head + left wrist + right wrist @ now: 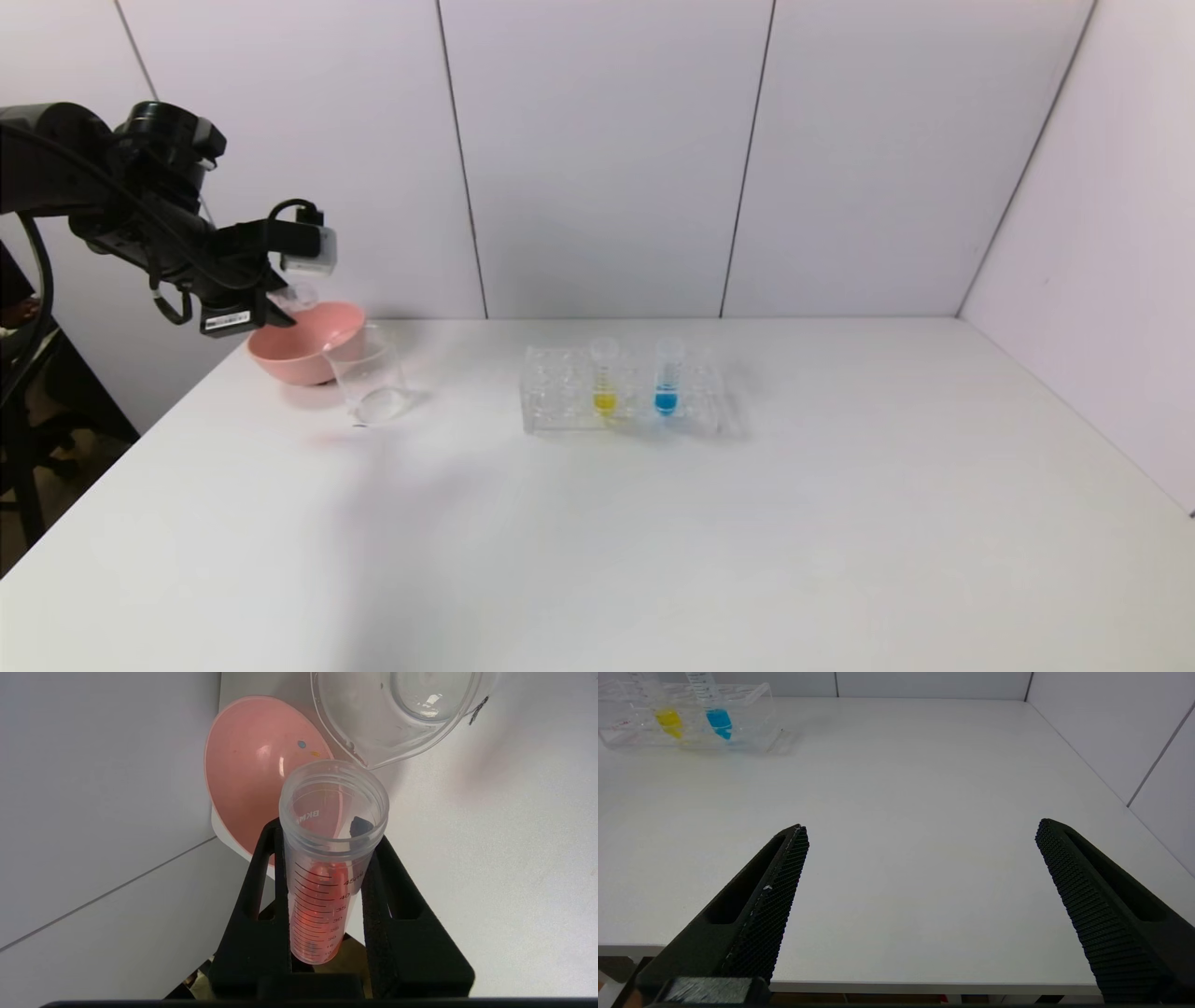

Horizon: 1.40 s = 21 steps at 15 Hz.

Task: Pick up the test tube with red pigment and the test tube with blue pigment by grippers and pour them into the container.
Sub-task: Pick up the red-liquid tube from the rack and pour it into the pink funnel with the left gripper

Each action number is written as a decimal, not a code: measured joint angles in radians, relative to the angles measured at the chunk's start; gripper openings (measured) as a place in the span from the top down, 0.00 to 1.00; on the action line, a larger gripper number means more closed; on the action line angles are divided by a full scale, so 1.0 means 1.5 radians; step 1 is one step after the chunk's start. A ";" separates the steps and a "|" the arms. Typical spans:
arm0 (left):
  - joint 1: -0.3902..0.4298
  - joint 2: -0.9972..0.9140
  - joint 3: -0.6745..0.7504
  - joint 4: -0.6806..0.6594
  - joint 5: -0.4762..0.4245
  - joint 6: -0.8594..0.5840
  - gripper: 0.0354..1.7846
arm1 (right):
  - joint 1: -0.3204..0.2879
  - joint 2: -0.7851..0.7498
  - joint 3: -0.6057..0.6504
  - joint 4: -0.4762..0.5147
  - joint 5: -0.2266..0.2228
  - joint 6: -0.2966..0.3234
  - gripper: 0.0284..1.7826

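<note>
My left gripper [280, 306] is shut on the test tube with red pigment [322, 891] and holds it in the air, tilted, above the far left of the table. The red liquid lies along the tube's lower wall. In the left wrist view the tube's open mouth sits over the rim of the pink bowl [252, 774], just short of the lip of the container [397, 714], a clear beaker [373, 378]. The test tube with blue pigment [666, 378] stands in the clear rack [560, 397]; it also shows in the right wrist view [717, 716]. My right gripper [922, 830] is open and empty over the table's near edge.
The pink bowl [299, 350] stands just left of the beaker, touching or nearly so. A yellow-liquid tube [605, 378] stands in the rack left of the blue one. The table's left edge runs near the bowl; walls close the back and right.
</note>
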 joint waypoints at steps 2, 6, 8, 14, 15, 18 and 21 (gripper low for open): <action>0.000 0.001 0.000 0.000 0.000 0.000 0.76 | 0.000 0.000 0.000 0.000 0.000 0.000 0.00; -0.002 0.005 0.000 0.000 0.009 -0.001 0.76 | 0.000 0.000 0.000 0.000 0.000 0.000 0.00; -0.004 0.007 0.000 -0.001 0.018 -0.001 0.76 | 0.000 0.000 0.000 0.000 0.000 0.000 0.00; -0.013 0.012 -0.001 -0.008 0.039 -0.011 0.76 | 0.000 0.000 0.000 0.000 0.000 0.000 0.00; -0.015 0.013 -0.001 -0.008 0.046 -0.011 0.76 | 0.000 0.000 0.000 0.000 0.000 0.000 0.00; -0.021 0.017 -0.001 -0.010 0.055 -0.016 0.76 | 0.000 0.000 0.000 0.000 0.000 0.000 0.00; -0.025 0.021 -0.005 -0.005 0.082 -0.017 0.76 | 0.000 0.000 0.000 0.000 0.000 0.000 0.00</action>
